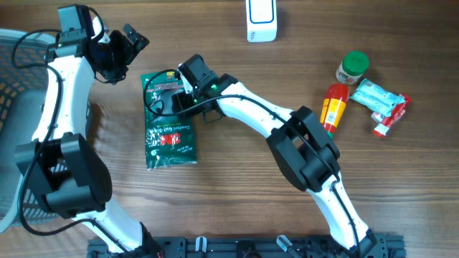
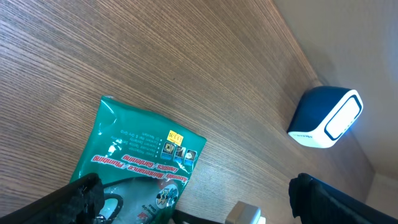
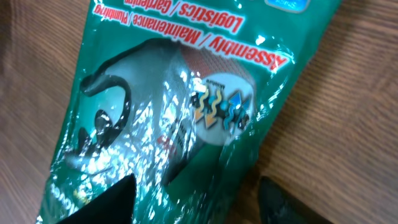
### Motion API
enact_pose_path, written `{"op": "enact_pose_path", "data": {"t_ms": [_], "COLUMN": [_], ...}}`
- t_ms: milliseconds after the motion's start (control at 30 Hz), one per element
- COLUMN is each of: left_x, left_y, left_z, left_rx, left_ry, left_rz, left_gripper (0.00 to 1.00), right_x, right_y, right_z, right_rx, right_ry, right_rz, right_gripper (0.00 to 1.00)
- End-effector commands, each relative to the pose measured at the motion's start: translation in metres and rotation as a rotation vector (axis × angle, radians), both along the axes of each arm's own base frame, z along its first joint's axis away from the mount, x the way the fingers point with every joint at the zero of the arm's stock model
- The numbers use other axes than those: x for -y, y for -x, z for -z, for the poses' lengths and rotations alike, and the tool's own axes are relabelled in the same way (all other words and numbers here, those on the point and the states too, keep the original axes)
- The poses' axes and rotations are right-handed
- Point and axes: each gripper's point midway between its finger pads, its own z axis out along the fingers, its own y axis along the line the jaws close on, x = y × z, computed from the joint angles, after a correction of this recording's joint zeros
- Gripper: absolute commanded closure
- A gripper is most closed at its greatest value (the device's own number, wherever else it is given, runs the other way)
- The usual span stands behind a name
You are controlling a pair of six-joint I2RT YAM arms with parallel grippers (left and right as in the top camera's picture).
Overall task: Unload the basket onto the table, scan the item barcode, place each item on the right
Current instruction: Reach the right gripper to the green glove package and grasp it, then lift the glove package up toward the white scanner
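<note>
Wood-grain table (image 1: 229, 208), pale wall (image 2: 364, 34)

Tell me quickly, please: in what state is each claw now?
Left claw: open, holding nothing.
Right claw: open, astride the green packet; no firm grip visible.

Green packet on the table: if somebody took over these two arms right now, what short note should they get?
Left gripper: open and empty, hovering by the packet's upper end.
Right gripper: jaws apart, low over the upper end of the green packet; no grip visible.
The packet lies flat on the table, well short of the white and blue scanner at the far edge.
Done: the approach only.
Left: grip the packet, lift it, and show its barcode to the scanner.
</note>
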Motion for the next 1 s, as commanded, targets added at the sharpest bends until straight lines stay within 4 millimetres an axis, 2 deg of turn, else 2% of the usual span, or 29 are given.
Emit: {"op": "enact_pose_path", "data": {"t_ms": [0, 33, 100, 167, 233, 267, 300, 367, 467, 533, 700, 733, 767, 800, 833, 867, 900, 967], "left_x": [-0.002, -0.002, -0.002, -0.002, -0.002, -0.002, -0.002, -0.002, -0.002, -0.002, 0.000, 0.008, 0.009, 0.011, 0.014, 0.023, 0.036, 0.072], "left_y": [-0.003, -0.003, -0.003, -0.003, -0.003, -0.003, -0.003, -0.003, -0.003, -0.003, -0.002, 0.011, 0.017, 0.015, 0.016, 0.018, 0.021, 0.025], "left_z": [-0.016, -0.016, -0.016, -0.016, -0.016, -0.016, -0.016, -0.016, -0.016, -0.016, -0.015, -0.010, -0.007, -0.006, -0.003, 0.004, 0.013, 0.032], "left_rx": [0.036, 0.036, 0.036, 0.036, 0.036, 0.035, 0.036, 0.036, 0.036, 0.035, 0.032, -0.025, -0.054, -0.051, -0.059, -0.079, -0.101, -0.127], "left_ry": [-0.014, -0.014, -0.014, -0.014, -0.014, -0.013, -0.014, -0.014, -0.014, -0.013, -0.005, 0.038, 0.047, 0.045, 0.043, 0.045, 0.049, 0.052], "left_rz": [-0.007, -0.007, -0.007, -0.007, -0.007, -0.007, -0.007, -0.007, -0.007, -0.007, -0.002, 0.017, 0.018, 0.022, 0.031, 0.049, 0.071, 0.142], "left_gripper": [0.00, 0.00, 0.00, 0.00, 0.00, 0.00, 0.00, 0.00, 0.00, 0.00, 0.00, 0.00, 0.00, 0.01, 0.37, 0.89, 0.96, 0.96], "right_x": [-0.002, -0.003, -0.007, -0.010, -0.002, 0.006, 0.020, 0.055, 0.117, 0.144, 0.166, 0.168, 0.173, 0.177, 0.180, 0.184, 0.185, 0.185], "right_y": [0.001, 0.002, 0.003, 0.003, -0.005, -0.010, -0.016, -0.025, -0.029, -0.028, -0.012, -0.009, -0.007, -0.006, -0.006, -0.010, -0.013, -0.018], "right_z": [0.027, 0.027, 0.026, 0.018, 0.000, -0.013, -0.028, -0.046, -0.037, -0.032, -0.026, -0.022, -0.018, -0.015, -0.015, -0.016, -0.018, -0.019], "right_rx": [-0.026, -0.024, -0.003, 0.016, 0.038, 0.048, 0.050, 0.016, -0.103, -0.160, -0.244, -0.255, -0.272, -0.291, -0.309, -0.319, -0.324, -0.346], "right_ry": [0.020, 0.020, 0.019, 0.023, 0.035, 0.044, 0.056, 0.090, 0.189, 0.225, 0.264, 0.269, 0.272, 0.266, 0.248, 0.221, 0.195, 0.127], "right_rz": [0.001, -0.005, -0.027, -0.056, -0.077, -0.083, -0.062, -0.005, 0.083, 0.111, 0.076, 0.077, 0.083, 0.090, 0.099, 0.111, 0.117, 0.124], "right_gripper": [0.69, 0.83, 0.96, 0.96, 0.96, 0.96, 0.96, 0.96, 0.96, 0.96, 0.96, 0.93, 0.75, 0.64, 0.62, 0.62, 0.62, 0.60]}}
